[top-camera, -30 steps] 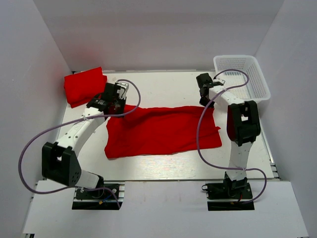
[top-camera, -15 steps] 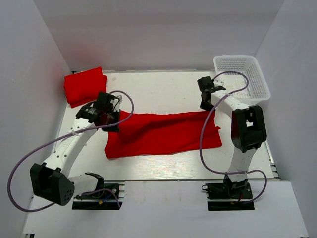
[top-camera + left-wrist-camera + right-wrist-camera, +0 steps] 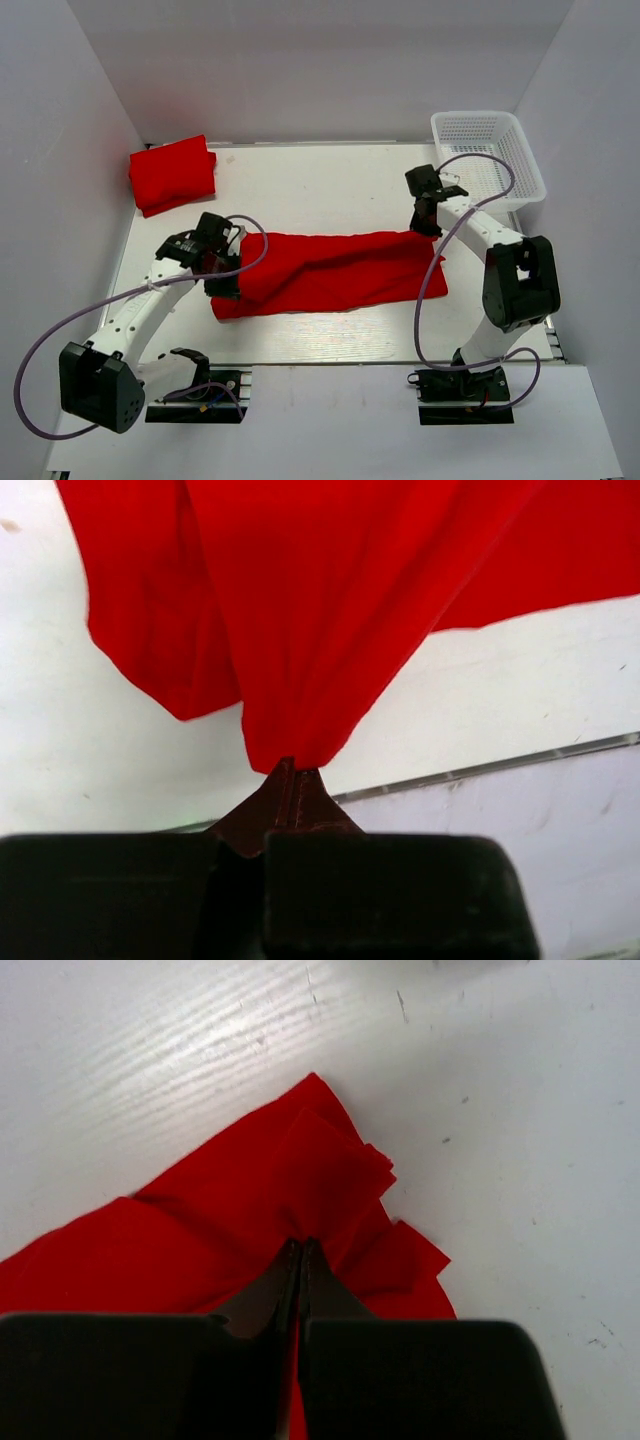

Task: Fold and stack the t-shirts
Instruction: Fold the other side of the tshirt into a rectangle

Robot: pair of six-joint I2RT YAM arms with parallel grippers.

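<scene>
From above: the red t-shirt [image 3: 330,270] lies long on the counter [image 3: 330,190], running from my left hand [image 3: 232,272] to my right hand [image 3: 427,225]. Left wrist: left hand pinches its end. Right wrist: right hand pinches the other end.

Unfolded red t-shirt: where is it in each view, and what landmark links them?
Top external: unfolded t-shirt lies across the middle of the white table.
Left wrist: fills the top, bunched down into the shut left fingers.
Right wrist: centre-left, its corner pinched in the right fingers.
Shared landmark: the white table under the cloth.
</scene>
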